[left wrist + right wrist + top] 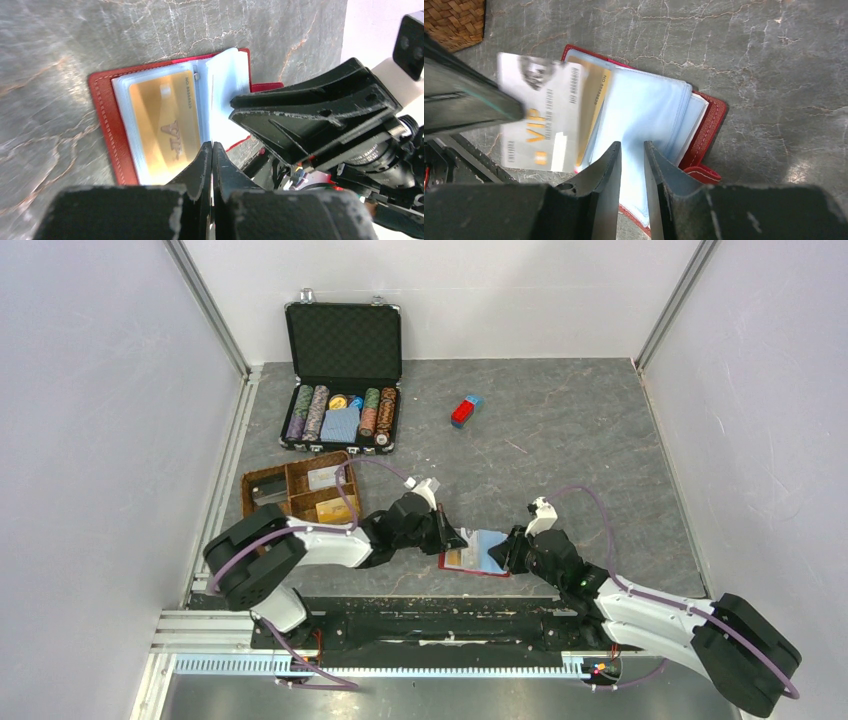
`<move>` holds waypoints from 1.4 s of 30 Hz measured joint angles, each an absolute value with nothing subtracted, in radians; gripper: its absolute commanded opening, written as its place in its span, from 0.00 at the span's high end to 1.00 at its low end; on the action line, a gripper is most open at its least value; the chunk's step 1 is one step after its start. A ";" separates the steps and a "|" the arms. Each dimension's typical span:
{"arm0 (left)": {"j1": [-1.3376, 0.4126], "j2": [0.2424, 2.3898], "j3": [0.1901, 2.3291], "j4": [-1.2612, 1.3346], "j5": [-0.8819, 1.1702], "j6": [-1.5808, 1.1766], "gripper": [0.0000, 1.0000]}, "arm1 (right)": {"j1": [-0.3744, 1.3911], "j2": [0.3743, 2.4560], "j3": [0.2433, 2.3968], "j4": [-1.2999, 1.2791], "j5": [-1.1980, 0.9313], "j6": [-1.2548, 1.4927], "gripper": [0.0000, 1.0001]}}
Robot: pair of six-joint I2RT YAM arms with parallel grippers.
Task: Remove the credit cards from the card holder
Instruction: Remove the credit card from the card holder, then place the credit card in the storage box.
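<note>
At the near middle of the table (580, 440), between the two arms, the wallet (478, 558) is lying open and flat, its dark red cover showing as a border around pale clear sleeves (644, 105). The left gripper (212, 155) is reaching in from the wallet's left side with its fingers drawn almost together, and only a thin pale line is showing between them in its own wrist view. The right wrist view is showing that this gripper is pinching a white card (536, 120) printed with "VIP" by one edge. The card is appearing blurred and is hanging over the wallet's left page, with part of it over bare table. The blur is preventing any finding on whether an edge of it is sitting inside a sleeve. A gold card (165, 130) is lying in the left-hand sleeve, partly covered in the right wrist view by the white card. The right gripper (631, 150) is coming in from the opposite side, its fingers standing narrowly apart with pale sleeve showing in the gap. Its tips are bearing on the stack of sleeves on the right-hand page, and the frames are not settling whether it is pinching a sleeve or only pressing down. A wicker tray (270, 485) is sitting near the left arm. A case of poker chips (343, 375) is standing open at the back. A small red-and-blue block (466, 410) is lying well apart from the wallet.
</note>
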State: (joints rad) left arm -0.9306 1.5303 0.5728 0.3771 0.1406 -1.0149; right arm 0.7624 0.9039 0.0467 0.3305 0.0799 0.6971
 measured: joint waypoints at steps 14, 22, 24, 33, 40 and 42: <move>-0.877 1.110 0.701 -0.190 0.137 -0.744 0.98 | 0.754 0.712 0.130 0.132 -0.053 0.419 0.64; -0.876 0.991 0.792 -0.390 0.272 -0.599 0.98 | 0.751 0.670 0.198 0.154 -0.289 0.290 0.61; -0.876 0.983 0.790 -0.416 0.316 -0.580 0.98 | 0.750 0.683 0.196 0.188 -0.378 0.287 0.59; -0.876 0.995 0.781 -0.450 0.477 -0.465 0.98 | 0.751 0.701 0.149 0.374 -0.634 0.329 0.57; -0.876 1.060 0.781 -0.456 0.583 -0.424 0.98 | 0.751 0.740 0.184 0.385 -0.686 0.321 0.48; -0.876 1.060 0.781 -0.455 0.606 -0.416 0.98 | 0.751 0.768 0.208 0.391 -0.714 0.321 0.48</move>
State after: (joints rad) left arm -0.8764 1.0599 0.7807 -0.4545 0.6056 -0.4164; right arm 0.7506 0.7685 0.2081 0.3912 -0.7136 0.3206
